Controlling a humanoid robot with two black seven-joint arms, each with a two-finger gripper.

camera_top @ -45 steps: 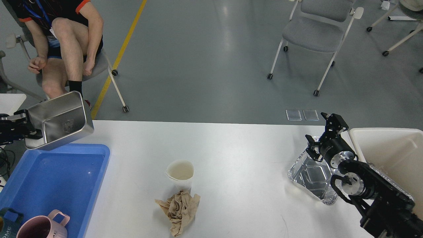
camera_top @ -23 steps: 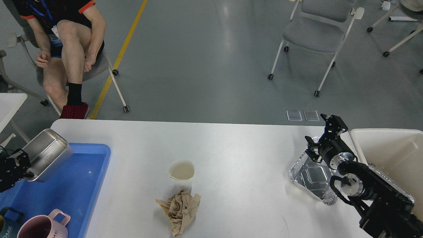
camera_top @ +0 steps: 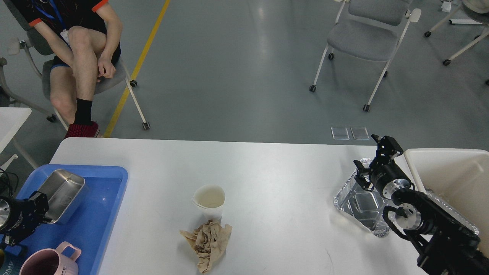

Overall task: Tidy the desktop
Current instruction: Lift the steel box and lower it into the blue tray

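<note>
The tabletop [camera_top: 275, 179] is large, white, matte and rectangular with rounded corners, lying flat and spanning the view.

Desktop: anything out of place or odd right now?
Yes. On the desktop a crumpled brown paper wad lies loose against a white paper cup. At the right, an empty foil tray sits askew, partly under the right arm. The steel box rests tilted in the blue tray.
</note>
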